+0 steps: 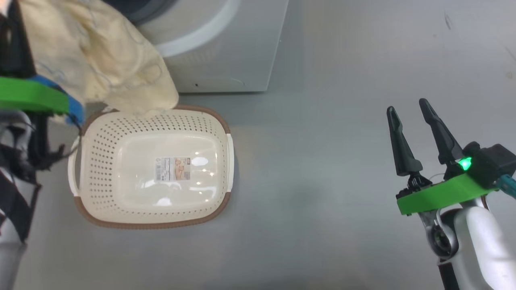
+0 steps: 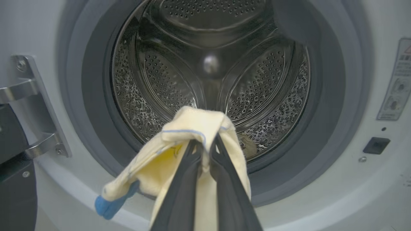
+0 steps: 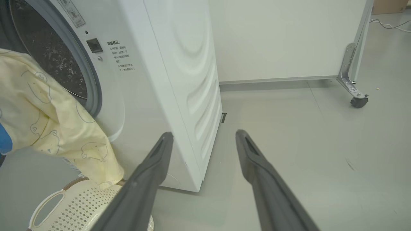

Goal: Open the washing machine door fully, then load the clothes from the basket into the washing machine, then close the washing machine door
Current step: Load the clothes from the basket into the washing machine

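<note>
garment (image 2: 192,128): soft cream-yellow cloth, blue trim line and a blue patch at one corner, thin bear line drawings in the right wrist view. it is clamped at a bunched fold between the two fingers of the left gripper (image 2: 207,141), which are pressed together on it. it is held up right in front of the washer (image 1: 225,60) mouth. its long axis hangs down from the pinch, and the hem reaches the basket (image 1: 100,133) far rim; touching or just over it, can't tell.

key relation: the drum (image 2: 212,64) lies straight ahead along the left fingers, and the cloth sits at the fingertips between gripper and opening. the left arm is the near one. likely next: push forward past the gasket (image 2: 327,96) and let go. judged risk: the hanging tail catches on the lower lip.

drum is perforated steel with smooth raised paddles; gasket is matte grey rubber. door (image 2: 13,192) is swung open at left on a metal hinge (image 2: 35,106).

basket is cream perforated plastic with a brown woven rim, label (image 1: 173,168) showing on its glossy bottom.

right gripper (image 1: 407,106) is well apart, on the basket's other side over grey floor (image 1: 322,181), fingers spread, holding nothing.
</note>
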Robot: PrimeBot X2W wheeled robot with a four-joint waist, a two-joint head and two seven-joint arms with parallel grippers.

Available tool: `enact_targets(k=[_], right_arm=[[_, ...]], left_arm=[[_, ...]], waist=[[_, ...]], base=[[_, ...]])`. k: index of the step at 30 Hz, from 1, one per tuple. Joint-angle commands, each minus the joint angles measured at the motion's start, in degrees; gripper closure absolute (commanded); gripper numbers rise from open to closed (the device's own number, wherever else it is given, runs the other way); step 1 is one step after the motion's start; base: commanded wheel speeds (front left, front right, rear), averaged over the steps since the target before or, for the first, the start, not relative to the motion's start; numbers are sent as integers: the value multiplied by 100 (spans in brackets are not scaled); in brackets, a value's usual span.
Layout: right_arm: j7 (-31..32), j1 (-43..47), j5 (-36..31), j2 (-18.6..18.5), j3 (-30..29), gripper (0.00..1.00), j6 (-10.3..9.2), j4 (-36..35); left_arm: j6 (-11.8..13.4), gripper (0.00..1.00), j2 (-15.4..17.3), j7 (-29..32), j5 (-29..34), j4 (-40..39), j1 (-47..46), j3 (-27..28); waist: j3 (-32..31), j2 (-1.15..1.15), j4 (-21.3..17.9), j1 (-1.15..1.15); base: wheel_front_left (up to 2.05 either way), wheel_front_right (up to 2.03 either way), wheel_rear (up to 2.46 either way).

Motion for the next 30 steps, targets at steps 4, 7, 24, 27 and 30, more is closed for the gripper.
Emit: enact_targets(k=[4,7,24,27,30], right_arm=[[-39,-235,63,-51,144,0,-15,-221],[-39,-343,98,-23,176,0,-15,-251],[-39,-793,440,79,611,0,-15,-191],[-39,-880,639,81,729,0,-15,-212],[-39,-915,761,82,802,0,-15,-214]], left_arm=[[-133,100,587,240,-50,84,-1050,393],[-252,100,745,424,-50,283,-1573,388],[-829,100,1355,1210,319,1575,-4452,-31],[-810,100,1465,967,620,1825,-5291,-131],[-771,100,1495,755,797,2106,-5763,-192]], waist=[[600,0,-324,-2],[844,0,-443,-2],[1938,0,-1138,-2],[2076,0,-1300,-2],[2135,0,-1404,-2]], base=[[0,0,0],[0,0,0],[0,0,0],[0,0,0],[0,0,0]])
